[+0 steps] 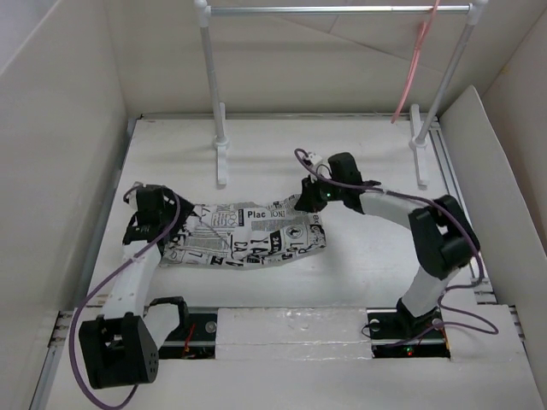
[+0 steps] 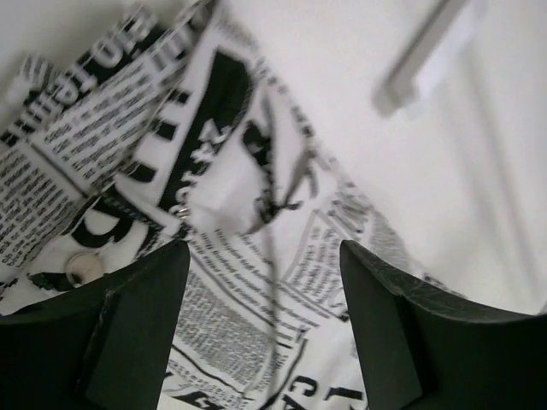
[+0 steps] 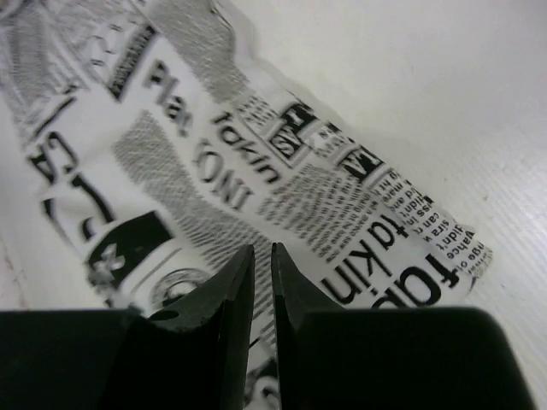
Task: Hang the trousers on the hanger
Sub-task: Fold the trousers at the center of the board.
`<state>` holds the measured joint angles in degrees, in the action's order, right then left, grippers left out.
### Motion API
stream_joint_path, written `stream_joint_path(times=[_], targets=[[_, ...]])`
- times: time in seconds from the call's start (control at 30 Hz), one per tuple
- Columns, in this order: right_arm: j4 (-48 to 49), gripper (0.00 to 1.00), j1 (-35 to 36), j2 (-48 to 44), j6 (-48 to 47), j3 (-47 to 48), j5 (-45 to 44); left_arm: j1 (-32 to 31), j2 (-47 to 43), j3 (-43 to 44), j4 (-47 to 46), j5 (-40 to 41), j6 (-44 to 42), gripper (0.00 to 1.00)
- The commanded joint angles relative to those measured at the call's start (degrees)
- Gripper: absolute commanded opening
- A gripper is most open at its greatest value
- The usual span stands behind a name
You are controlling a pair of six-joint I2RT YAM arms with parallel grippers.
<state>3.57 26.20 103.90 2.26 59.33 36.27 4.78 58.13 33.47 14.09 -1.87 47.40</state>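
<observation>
Two tools flank the trousers (image 1: 248, 235), which lie flat on the bench (image 1: 367, 162). At 9 o'clock the left tool (image 1: 154, 213) hovers open-jawed over the waist end. At 3 o'clock the right tool (image 1: 309, 198) shows jaws a slit apart (pinching cloth or not, I cannot tell). Both ends want a firm grip before lifting toward the hanger (image 1: 416, 64), hung at 1 o'clock.

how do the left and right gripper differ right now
The left gripper stands wide open, while the right gripper is barely parted, with only a thin slit between its fingers. In the top view, the left gripper is at the left end of the trousers and the right gripper at their right end. Both are low over the printed cloth, and neither plainly holds it.
</observation>
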Motion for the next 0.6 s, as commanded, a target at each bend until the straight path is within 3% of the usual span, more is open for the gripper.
stream_joint_path(times=[0.0,0.13,0.27,0.3,0.37,0.43,0.47,0.5,0.57], targets=[[-7.2,0.20,1.6,-13.2,-5.9,2.6,-4.5,-2.0,-4.9,6.5,1.1,1.2,-2.8,0.68],[-6.7,0.19,1.6,-19.7,-6.1,-6.6,-4.4,-2.1,-5.7,9.9,0.9,-2.9,-5.6,0.60],[-5.5,0.06,1.0,-19.9,-7.9,-15.6,-4.6,-2.1,-3.3,11.7,-1.7,-6.0,-8.7,0.08],[-5.2,0.01,1.0,-19.2,-8.2,-17.7,-4.6,-2.1,-1.8,12.6,-2.0,-6.6,-9.5,0.03],[-5.2,0.00,1.0,-16.5,-9.3,-18.2,-5.9,-3.4,2.8,17.0,-1.9,-7.3,-11.6,0.00],[-4.6,0.00,0.3,-14.9,-9.5,-18.1,-5.8,-7.1,5.9,21.1,-0.3,-2.4,-12.9,0.00],[-4.5,0.00,-0.3,-14.2,-9.3,-17.9,-5.2,-12.4,8.6,25.5,0.1,0.0,-13.6,0.00],[-4.8,0.00,-0.4,-14.2,-9.2,-17.6,-4.9,-15.0,10.1,28.0,1.0,5.9,-14.3,0.00],[-8.7,0.00,-0.4,-17.5,-9.2,-14.8,-4.6,-20.3,13.7,35.2,4.0,10.0,-14.3,0.00]])
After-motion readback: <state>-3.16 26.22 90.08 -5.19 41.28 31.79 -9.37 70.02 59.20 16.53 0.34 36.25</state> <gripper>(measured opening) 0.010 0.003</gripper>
